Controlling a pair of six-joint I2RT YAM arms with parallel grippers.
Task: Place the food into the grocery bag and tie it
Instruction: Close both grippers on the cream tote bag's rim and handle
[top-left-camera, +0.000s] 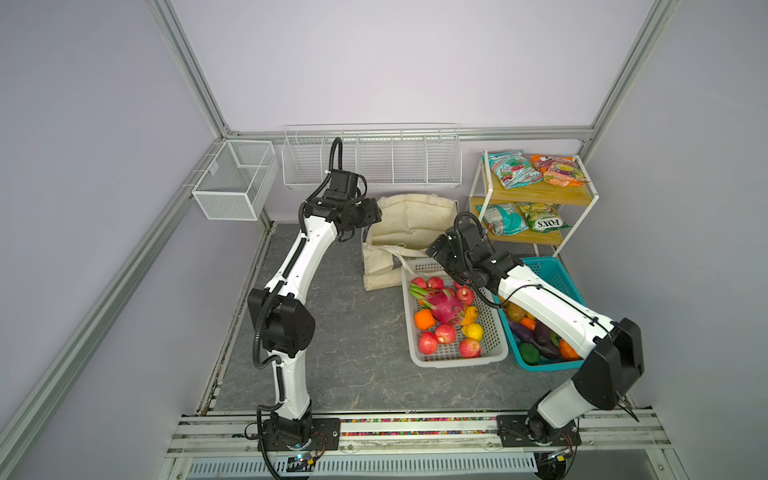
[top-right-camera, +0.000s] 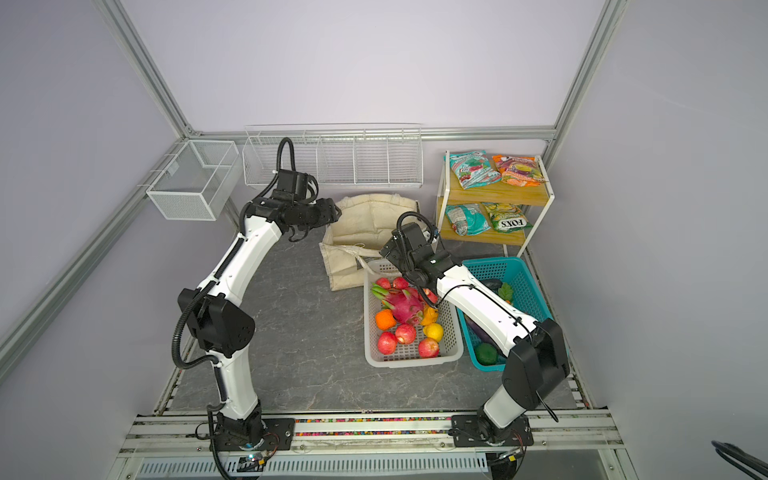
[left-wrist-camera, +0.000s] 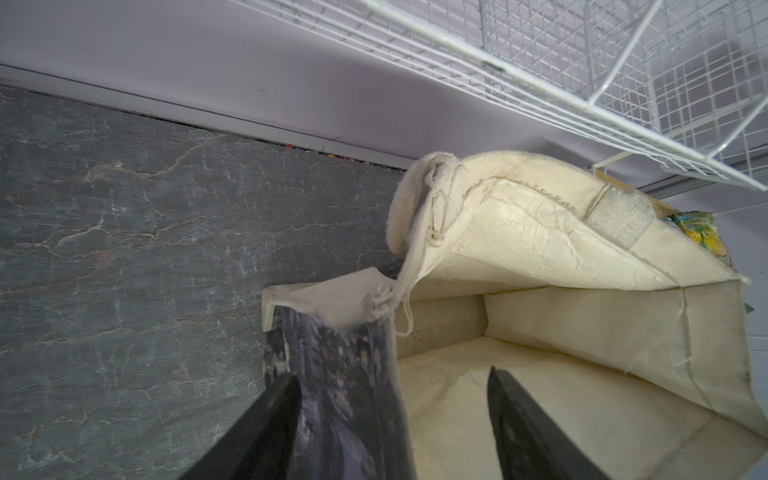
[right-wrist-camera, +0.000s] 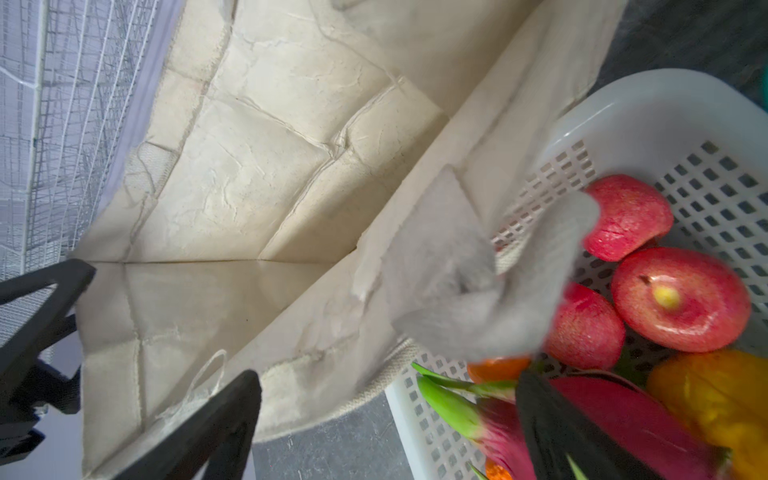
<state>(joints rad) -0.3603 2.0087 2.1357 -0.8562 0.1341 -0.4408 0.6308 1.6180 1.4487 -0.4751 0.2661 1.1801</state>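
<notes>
Right wrist view: your right fingers stand wide, empty, the pink green-tipped dragon fruit just beside one; left wrist view: left fingers, parted, straddle the cream canvas tote's wall.

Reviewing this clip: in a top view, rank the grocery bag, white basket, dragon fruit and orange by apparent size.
1. grocery bag and white basket: look alike, both partly covered, so unranked.
2. dragon fruit
3. orange
</notes>
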